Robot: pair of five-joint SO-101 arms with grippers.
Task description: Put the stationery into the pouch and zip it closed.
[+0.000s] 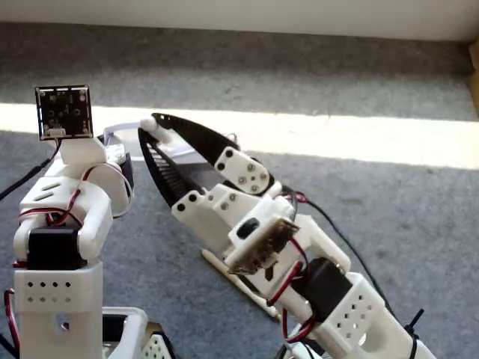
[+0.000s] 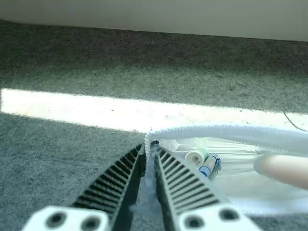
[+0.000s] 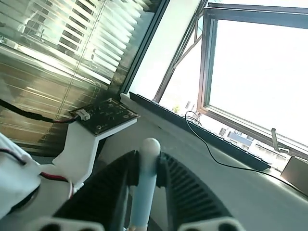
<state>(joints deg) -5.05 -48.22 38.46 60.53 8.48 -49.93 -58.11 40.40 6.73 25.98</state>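
A clear pouch (image 2: 250,192) with a white zipper (image 2: 226,131) lies open on the grey carpet. Inside it are a small white tube (image 2: 195,156) and a blue-and-white item (image 2: 209,166). My left gripper (image 2: 149,150) is shut on the pouch's corner at the end of the zipper. The right gripper (image 1: 152,124) is shut on a pale pen (image 1: 159,134), whose tip hangs over the pouch (image 1: 118,135). That pen (image 2: 283,169) shows at the pouch mouth in the left wrist view. In the right wrist view the pen (image 3: 147,168) stands pinched between the black fingers (image 3: 179,192).
A pale flat stick (image 1: 233,278) lies on the carpet under the right arm. A sunlit band (image 1: 359,138) crosses the carpet behind the pouch. The left arm's body (image 1: 63,224) stands close beside the right arm. A black cable (image 1: 340,239) trails to the right.
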